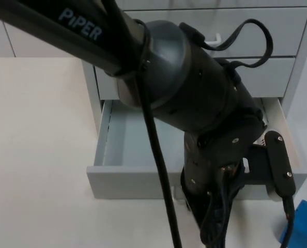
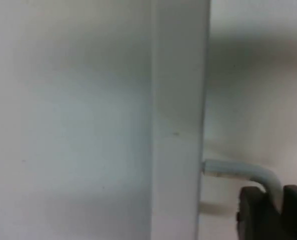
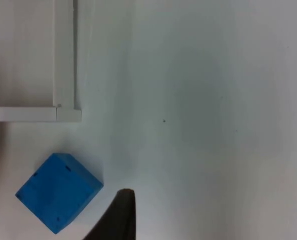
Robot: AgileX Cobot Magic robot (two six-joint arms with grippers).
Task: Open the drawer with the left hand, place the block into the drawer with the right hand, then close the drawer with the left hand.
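1. In the top view the left gripper (image 1: 208, 217) is at the front of the open drawer (image 1: 138, 181). It hangs down from the big black left arm (image 1: 184, 88) that crosses the picture from the upper left. From here I cannot tell how its fingers stand, because the arm covers them.
2. In the same view the drawer is pulled out from the grey cabinet (image 1: 277, 77) and its inside is visible. The closed drawer above it carries a white handle (image 1: 214, 39). The blue block (image 1: 303, 222) lies on the white table (image 1: 40, 155), near the right front corner of the drawer and outside of it.
3. In the left wrist view the left gripper (image 2: 273, 212) is at the drawer handle (image 2: 241, 170). The black fingertips (image 2: 253, 212) stand on both sides of the bent white bar, narrow around it, so the gripper holds the handle. The drawer front (image 2: 178, 125) is seen edge on, just beside.
4. In the right wrist view the right gripper is above the table (image 3: 198, 100); one dark fingertip (image 3: 119, 215) is visible near the block (image 3: 58, 192). It does not touch the block. This gripper is wide open.
5. In this view the block lies on the table just beside the corner of the drawer (image 3: 66, 107), apart from it, with one edge turned toward the drawer wall.
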